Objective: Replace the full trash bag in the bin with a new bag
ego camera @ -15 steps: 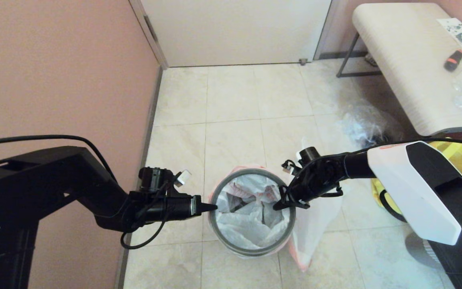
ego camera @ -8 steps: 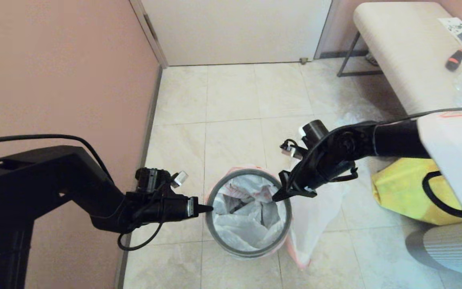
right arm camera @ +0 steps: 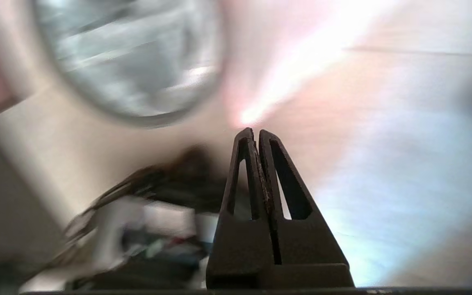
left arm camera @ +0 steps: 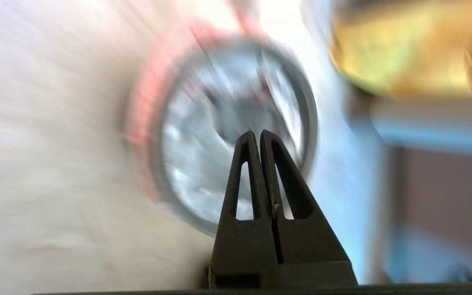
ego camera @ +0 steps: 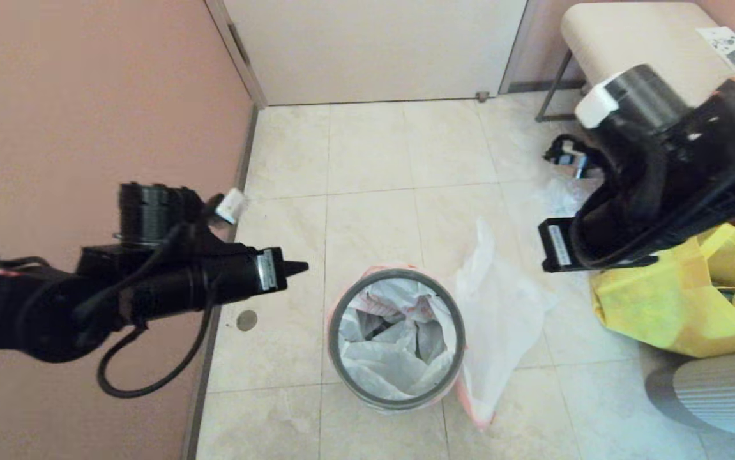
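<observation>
Left arm (ego camera: 54, 306): matte black, rounded links; black cylindrical wrist camera housing on top; small white connector block beside it; loose black cable looped beneath; silver label band behind the gripper.
Left gripper (left arm camera: 259, 137): two black tapered fingers, each with a long triangular cut-out, pressed together.
Right arm (ego camera: 667, 160): black, bulky, wrapped in black cables; cylindrical housing with a white cap; white label near its gripper end.
Right gripper (right arm camera: 256, 135): same black slotted fingers, closed, inner edges worn.
</observation>
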